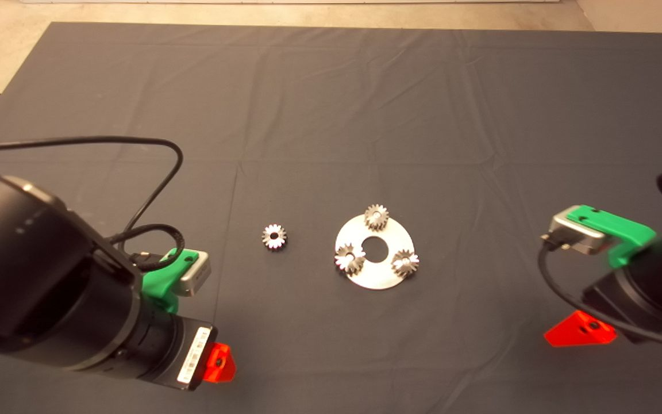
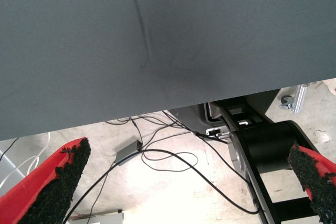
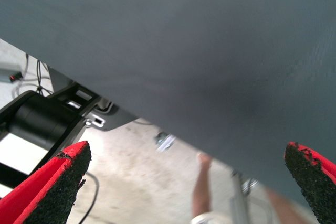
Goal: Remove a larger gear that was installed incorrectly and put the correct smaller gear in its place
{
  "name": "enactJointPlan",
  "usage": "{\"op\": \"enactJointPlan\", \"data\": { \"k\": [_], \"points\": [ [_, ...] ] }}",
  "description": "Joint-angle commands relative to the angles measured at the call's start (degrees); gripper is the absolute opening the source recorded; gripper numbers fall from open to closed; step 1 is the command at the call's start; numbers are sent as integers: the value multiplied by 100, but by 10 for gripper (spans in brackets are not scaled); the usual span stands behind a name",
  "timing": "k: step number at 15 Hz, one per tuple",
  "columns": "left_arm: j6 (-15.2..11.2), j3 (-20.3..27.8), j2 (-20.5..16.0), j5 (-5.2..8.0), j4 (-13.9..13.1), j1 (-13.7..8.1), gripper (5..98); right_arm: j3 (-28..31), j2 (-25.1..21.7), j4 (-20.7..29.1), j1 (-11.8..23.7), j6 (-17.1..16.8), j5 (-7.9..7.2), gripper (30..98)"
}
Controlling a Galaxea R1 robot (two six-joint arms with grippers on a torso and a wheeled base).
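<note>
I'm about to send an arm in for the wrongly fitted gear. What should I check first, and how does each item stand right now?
1. Larger gear sits on the disc, on the side nearest the loose gear: ok.
2. Smaller gear lies loose on the mat, apart from the disc: ok.
3. Left end effector is open and empty, at the mat's near edge: ok.
4. Right end effector is open and empty: ok.
5. Nothing but the loose gear lies on the mat between either arm and the disc: ok.
6. Larger gear is free to lift off: cannot tell.
</note>
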Motion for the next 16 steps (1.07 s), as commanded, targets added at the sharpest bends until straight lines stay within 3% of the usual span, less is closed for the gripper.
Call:
{"op": "enactJointPlan", "data": {
  "k": [1, 3, 5, 6, 14, 16],
  "points": [
    [4, 50, -28, 72, -95, -97, 978, -1037, 1246, -1101, -207, -503, 36, 976],
    [4, 59, -37, 42, -98, -97, 978, -1417, 1507, -1362, -536, -512, 36, 976],
    [4, 59, -45, -183, -89, -97, 978, -1584, 1827, -1682, -773, -512, 36, 976],
    [4, 59, -45, -235, -89, -97, 978, -1668, 2044, -1850, -892, -512, 36, 976],
    [40, 59, -45, -235, -89, -97, 978, -1901, 2678, -2393, -1133, -529, 36, 976],
    [43, 59, -45, -235, -89, -97, 978, -2044, 2832, -2519, -1277, -686, 28, 976]
  ]
}}
